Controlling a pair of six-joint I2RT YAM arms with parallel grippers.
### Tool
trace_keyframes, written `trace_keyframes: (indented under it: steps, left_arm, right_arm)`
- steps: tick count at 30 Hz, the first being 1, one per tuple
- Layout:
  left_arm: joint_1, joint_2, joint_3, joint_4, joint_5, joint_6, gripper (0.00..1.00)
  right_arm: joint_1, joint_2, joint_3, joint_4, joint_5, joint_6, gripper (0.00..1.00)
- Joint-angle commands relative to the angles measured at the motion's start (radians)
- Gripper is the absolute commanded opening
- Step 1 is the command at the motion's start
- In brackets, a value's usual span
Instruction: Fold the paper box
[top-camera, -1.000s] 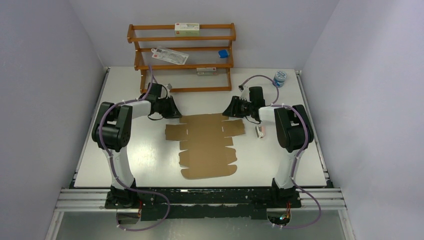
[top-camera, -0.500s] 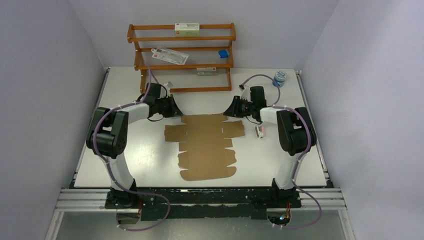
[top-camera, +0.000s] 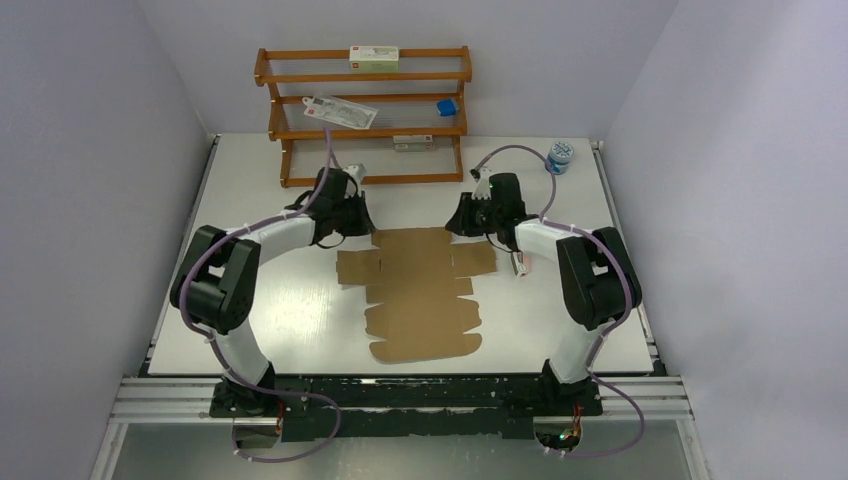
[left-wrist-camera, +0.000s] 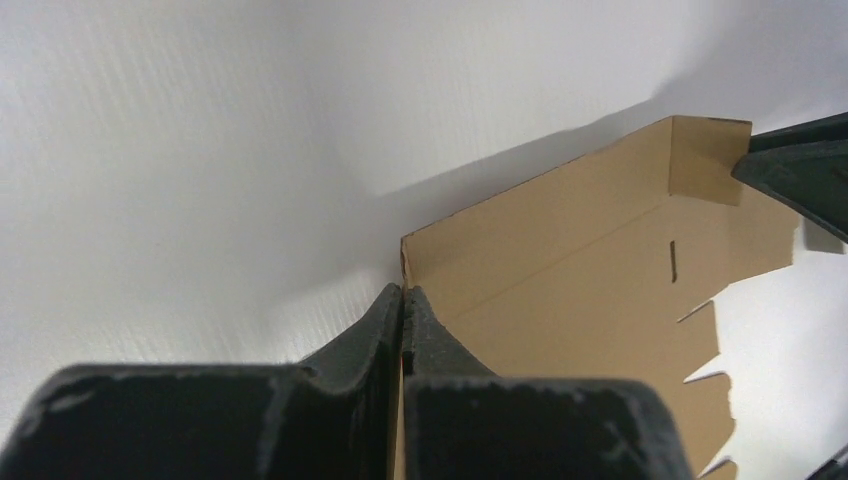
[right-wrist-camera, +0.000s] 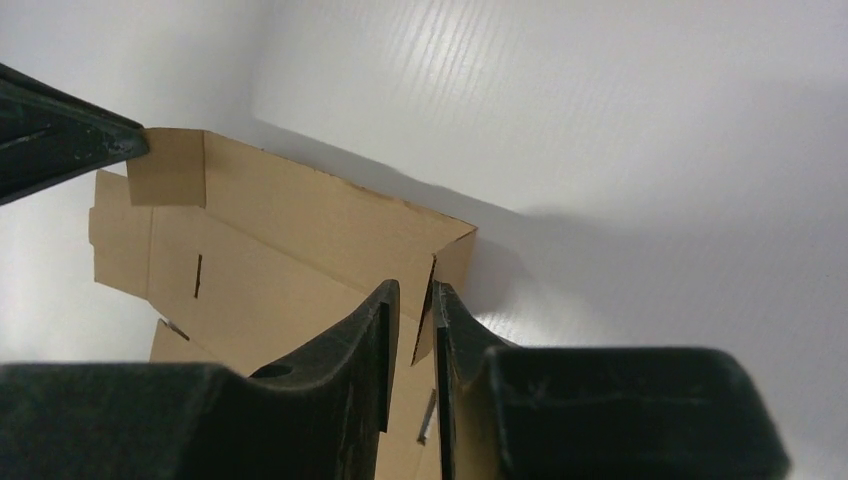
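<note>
The left tool (left-wrist-camera: 402, 300) is pinched tight on a far corner of the paper box (left-wrist-camera: 580, 260). The right tool (right-wrist-camera: 415, 300), slightly parted, straddles the opposite corner; grip unclear.

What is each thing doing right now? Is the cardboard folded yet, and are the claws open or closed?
paper box: mostly flat on the table, only its far flap lifted.
left gripper: shut on the flap's left corner.
right gripper: slightly open at the flap's right corner.
wooden rack: standing at the back.
jar: upright.
</note>
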Motion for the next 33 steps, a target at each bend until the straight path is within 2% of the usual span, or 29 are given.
trace_keyframes:
  steps: [1, 8, 15, 22, 29, 33]
  left_arm:
    - [-0.071, -0.032, 0.025, -0.039, -0.193, 0.022, 0.05]
    - [-0.16, -0.009, 0.092, -0.13, -0.411, -0.014, 0.05]
    - [-0.209, -0.018, 0.115, -0.143, -0.546, 0.0, 0.05]
    - [-0.215, -0.129, -0.028, 0.057, -0.557, 0.105, 0.05]
    - [-0.217, -0.191, -0.126, 0.187, -0.529, 0.163, 0.05]
    - [-0.217, -0.234, -0.179, 0.261, -0.505, 0.188, 0.05]
  right_arm:
    - [0.071, -0.027, 0.016, -0.045, 0.161, -0.04, 0.23]
    - [0.165, -0.011, 0.054, -0.089, 0.319, -0.054, 0.23]
    - [0.178, -0.045, 0.057, -0.107, 0.338, -0.066, 0.29]
    - [0.176, -0.127, 0.099, -0.173, 0.304, -0.14, 0.53]
    - [0.152, -0.165, 0.158, -0.217, 0.118, -0.251, 0.75]
    - [0.145, -0.138, 0.2, -0.228, 0.033, -0.331, 0.96]
